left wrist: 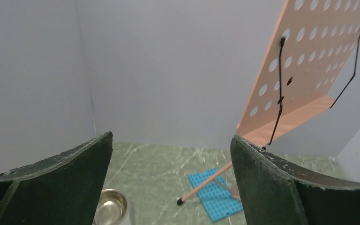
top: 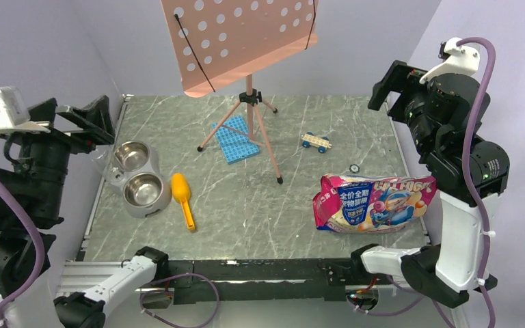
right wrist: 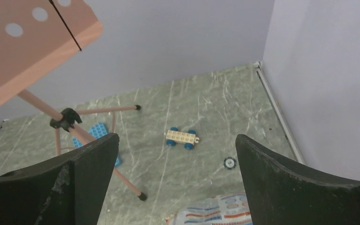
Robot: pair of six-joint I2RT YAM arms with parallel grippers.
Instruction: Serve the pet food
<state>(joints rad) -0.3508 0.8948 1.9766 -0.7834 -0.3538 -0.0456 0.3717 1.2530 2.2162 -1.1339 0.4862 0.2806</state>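
Layout by reach: left gripper [left wrist: 171,137] and right gripper [right wrist: 176,136] raised, spread, empty; scoop [top: 183,198] beside bowls [top: 139,179] probably suits the left arm, near-right bag [top: 374,203] (pet food unseen) the right.

- The top external camera sits above and behind the arm bases [top: 152,261], looking down and forward from afar; the whole tabletop [top: 246,205] fits in view.
- The left wrist camera, raised at the left side, faces forward between the spread fingers of the left gripper [left wrist: 171,140], seeing mostly back wall [left wrist: 168,70] and the tabletop's far-left part.
- The right wrist camera, raised at the right, tilts down more steeply through the parted right gripper [right wrist: 177,138] onto the far-right part.
- All three share the pink music stand [top: 246,41] and blue studded plate [top: 236,140]; the toy car [top: 315,142] shows in the top and right wrist views.
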